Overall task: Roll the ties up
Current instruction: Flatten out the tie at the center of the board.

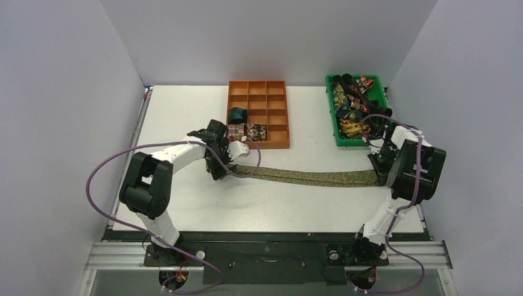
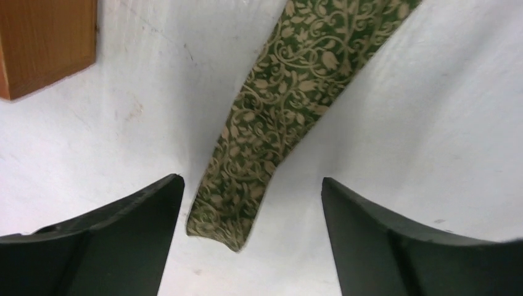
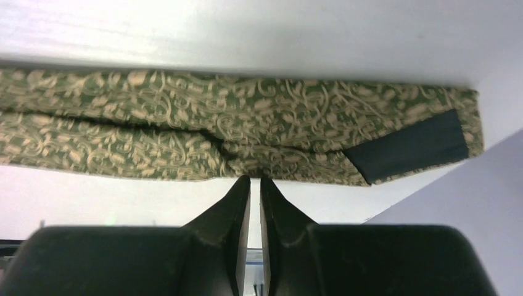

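Reaching forward and inward, the left arm bends at the elbow, wrist pitched down just in front of the orange compartment tray. Opposite, the right arm is folded tight at the right edge of the bench, wrist low near the green bin. Between them the olive-gold tie lies flat, stretched left to right.

Top view hides both sets of jaws.
- **Left wrist view:** left jaws wide apart, straddling the tie's narrow tip, not touching it. Tray corner at upper left.
- **Right wrist view:** right jaws nearly together, thin slit between. Tips sit at the near edge of the tie's wide end, black lining showing. Cannot tell if cloth is nipped.
- **Top view only:** coiled ties in the tray's near-left compartments, heap of ties in the bin.
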Robot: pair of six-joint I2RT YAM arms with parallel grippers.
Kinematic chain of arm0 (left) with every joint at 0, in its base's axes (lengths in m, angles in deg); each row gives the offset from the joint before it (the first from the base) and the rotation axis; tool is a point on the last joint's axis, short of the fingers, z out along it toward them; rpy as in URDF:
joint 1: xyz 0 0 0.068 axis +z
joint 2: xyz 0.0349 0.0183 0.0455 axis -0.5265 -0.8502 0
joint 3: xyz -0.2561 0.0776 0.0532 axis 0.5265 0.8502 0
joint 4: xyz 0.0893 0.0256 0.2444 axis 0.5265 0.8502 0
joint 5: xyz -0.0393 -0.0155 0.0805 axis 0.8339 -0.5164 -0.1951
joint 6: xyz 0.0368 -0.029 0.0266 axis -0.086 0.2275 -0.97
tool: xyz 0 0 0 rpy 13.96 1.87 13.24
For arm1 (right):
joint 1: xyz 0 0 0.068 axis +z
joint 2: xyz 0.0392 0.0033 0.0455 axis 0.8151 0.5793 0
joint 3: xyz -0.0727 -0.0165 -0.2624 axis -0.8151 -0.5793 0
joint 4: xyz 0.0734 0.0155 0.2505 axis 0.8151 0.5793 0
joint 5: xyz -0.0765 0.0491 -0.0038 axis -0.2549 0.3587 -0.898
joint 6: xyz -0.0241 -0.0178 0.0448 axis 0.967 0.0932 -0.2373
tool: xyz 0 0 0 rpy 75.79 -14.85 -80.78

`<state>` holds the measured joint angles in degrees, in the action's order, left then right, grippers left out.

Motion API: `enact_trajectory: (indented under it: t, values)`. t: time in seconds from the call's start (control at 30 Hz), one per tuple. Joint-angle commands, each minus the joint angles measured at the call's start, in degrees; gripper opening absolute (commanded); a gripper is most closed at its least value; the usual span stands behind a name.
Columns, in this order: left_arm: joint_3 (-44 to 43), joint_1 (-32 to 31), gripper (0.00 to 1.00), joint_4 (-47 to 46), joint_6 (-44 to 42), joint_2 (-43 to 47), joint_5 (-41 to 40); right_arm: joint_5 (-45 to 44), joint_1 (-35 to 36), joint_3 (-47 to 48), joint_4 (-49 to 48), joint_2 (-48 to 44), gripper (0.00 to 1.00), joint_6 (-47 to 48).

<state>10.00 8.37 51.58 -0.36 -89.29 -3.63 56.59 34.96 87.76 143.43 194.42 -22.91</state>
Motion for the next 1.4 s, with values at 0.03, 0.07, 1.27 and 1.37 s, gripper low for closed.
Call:
enact_trajectory:
  t: [0.03,0.07,1.27,1.37]
  values:
    - [-1.5,1.0,1.00,3.3,11.6,11.7,10.7,8.0,-1.3,-1.3,-1.8,-12.7,0.11,3.8]
    - [-2.7,1.3,0.98,3.6,15.4,14.2,11.5,8.8,-1.4,-1.1,-0.6,-15.5,0.11,4.6]
    - [0.6,22.5,0.97,-14.4,63.4,-5.3,59.6,7.6,25.1,-22.9,-6.3,-42.0,0.50,6.0]
    - [3.2,22.5,0.97,-11.6,59.5,-7.8,59.0,4.0,26.6,-25.0,-9.6,-39.8,0.48,6.5]
